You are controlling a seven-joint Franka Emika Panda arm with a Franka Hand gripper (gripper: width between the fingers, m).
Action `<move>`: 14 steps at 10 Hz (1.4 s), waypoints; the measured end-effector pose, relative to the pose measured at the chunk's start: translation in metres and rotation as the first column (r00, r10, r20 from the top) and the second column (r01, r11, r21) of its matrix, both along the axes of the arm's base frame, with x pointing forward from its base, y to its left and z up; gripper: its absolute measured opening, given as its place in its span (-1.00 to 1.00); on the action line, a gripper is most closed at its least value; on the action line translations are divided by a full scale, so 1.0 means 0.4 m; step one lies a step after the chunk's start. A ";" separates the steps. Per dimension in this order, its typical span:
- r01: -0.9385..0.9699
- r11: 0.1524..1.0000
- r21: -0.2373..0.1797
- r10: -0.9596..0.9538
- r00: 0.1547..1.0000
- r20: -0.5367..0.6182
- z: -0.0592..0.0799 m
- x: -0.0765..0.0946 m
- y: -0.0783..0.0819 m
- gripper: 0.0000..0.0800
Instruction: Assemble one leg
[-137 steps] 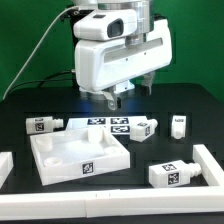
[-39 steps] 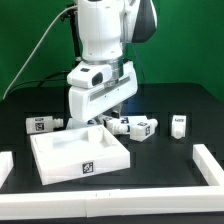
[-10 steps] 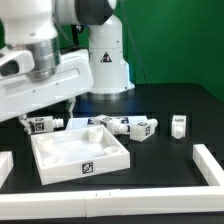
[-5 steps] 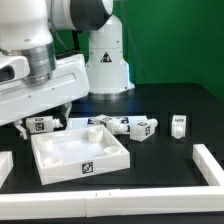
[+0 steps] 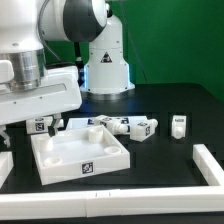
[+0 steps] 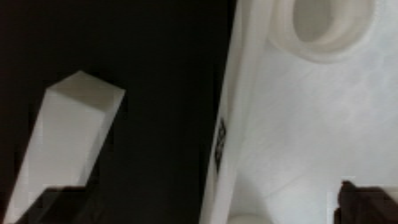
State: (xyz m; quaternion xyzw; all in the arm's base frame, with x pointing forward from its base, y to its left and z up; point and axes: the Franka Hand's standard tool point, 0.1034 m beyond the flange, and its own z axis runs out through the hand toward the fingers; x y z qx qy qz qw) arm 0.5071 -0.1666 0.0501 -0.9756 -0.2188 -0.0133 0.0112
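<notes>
The tool (image 6: 217, 203) hangs low over the worktop (image 5: 150, 165) with its jaws spread wide and nothing in them; in the wrist view the two dark fingertips (image 6: 63, 205) stand far apart. Behind it, between the fingers in the exterior view, lies the leg (image 5: 40, 125), flat on the worktop with a tag sticker showing. The slanted white oblong (image 6: 80, 130) in the wrist view is probably the end of the left white rail, and it looks untouched by either finger. Whether the fingers have reached the leg's height I cannot tell. Just beside the tool, and close to the leg, sits the tray (image 5: 110, 160), flat on the worktop. It is empty inside, and the one corner hole (image 6: 329, 25) that the wrist view shows has nothing in it. Beyond the tray from the tool lie a pair of legs (image 5: 140, 128) close together, and farther off a lone leg (image 5: 178, 124) well apart from them. Farthest from the tool is a white rail (image 5: 208, 165). The task looks barely begun: no leg is fitted, and none is yet gripped. What is left, by my reading, is to reach the leg, close on it, lift it, carry it to a corner hole and seat it.
</notes>
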 end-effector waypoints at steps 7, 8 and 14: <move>0.094 0.996 0.004 -0.094 0.995 -0.021 -0.064 0.011 0.057 0.62; 0.092 0.996 0.005 -0.092 0.995 -0.026 -0.074 0.007 0.060 0.62; 0.092 0.996 0.005 -0.091 0.995 -0.026 -0.074 0.007 0.060 -0.44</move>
